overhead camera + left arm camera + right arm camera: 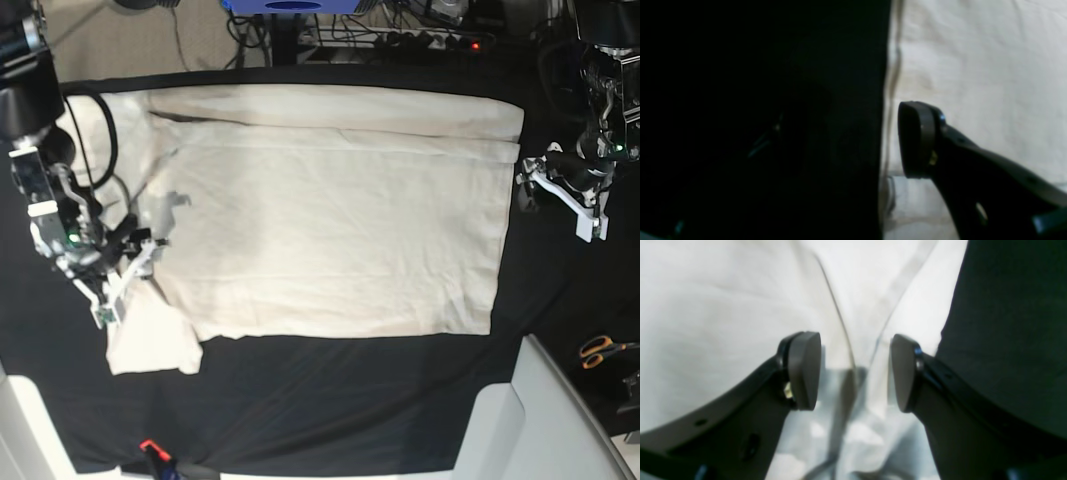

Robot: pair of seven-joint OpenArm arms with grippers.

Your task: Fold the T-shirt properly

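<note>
The cream T-shirt (330,230) lies spread flat on the black table cloth (330,390), with its upper part folded over along the far edge and a sleeve (150,340) sticking out at lower left. My right gripper (143,252) is low over the shirt's left side by that sleeve. In the right wrist view it (855,371) is open, its fingers (803,370) straddling a raised fold of cloth (846,340). My left gripper (527,185) is at the shirt's right edge. In the left wrist view it (846,140) is open astride the hem (890,83), with one finger (917,140) over the fabric.
Orange-handled scissors (600,350) lie on the cloth at the right. A white panel (530,420) stands at the lower right corner. A small red-and-black object (150,450) is at the front edge. Cables and a power strip (440,40) run along the back.
</note>
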